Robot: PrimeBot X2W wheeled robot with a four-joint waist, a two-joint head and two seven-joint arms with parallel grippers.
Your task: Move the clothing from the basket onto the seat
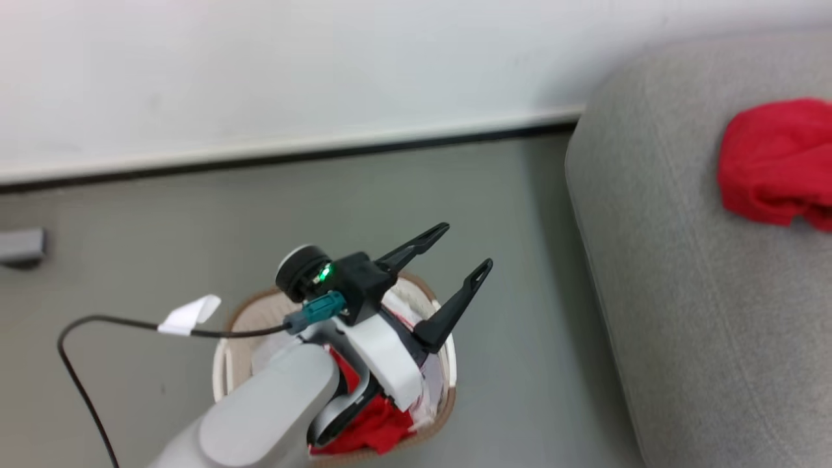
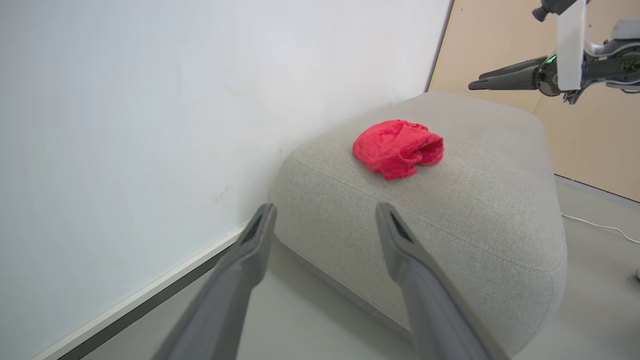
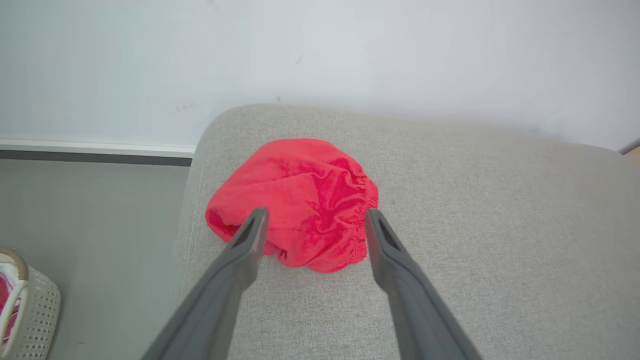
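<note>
Grey fabric seat [image 1: 682, 292], one: fills the right of the head view, its rounded edge facing the bare grey floor [image 1: 520, 195], its far side just beside the white wall [image 3: 320, 50].

Plain red garment [image 3: 300, 200], one: a crumpled heap on the seat's top, near the corner towards wall and basket, inside the edge. Open upholstery lies all round it, most at the lower right of the right wrist view.

Basket [image 1: 237, 325], one: cream, perforated, brown-rimmed, on the floor at the lower centre of the head view. A strip of bare floor parts it from the seat. The left forearm covers much of it from above.

Red clothing [image 1: 377, 429]: inside the basket, white-trimmed fabric beside it; the number of pieces cannot be told.

Left gripper [image 1: 465, 247], one: above the basket's far rim, jaws spread wide, nothing between them.

Right gripper [image 3: 316, 215], one: in the air over the seat, jaws wide and empty, the red heap showing below between the fingers. At the upper right of the left wrist view it hangs clear of the heap.

Cables, two: black cable [image 1: 110, 318] with a white tag [image 1: 188, 313], looping from the left wrist; white cable [image 2: 595, 226] on the floor beside the seat.

Sundries: skirting strip [image 1: 292, 151] along the wall foot; grey block [image 1: 19, 246] at the head view's left edge; wood-coloured panel [image 2: 500, 45] behind the seat.
</note>
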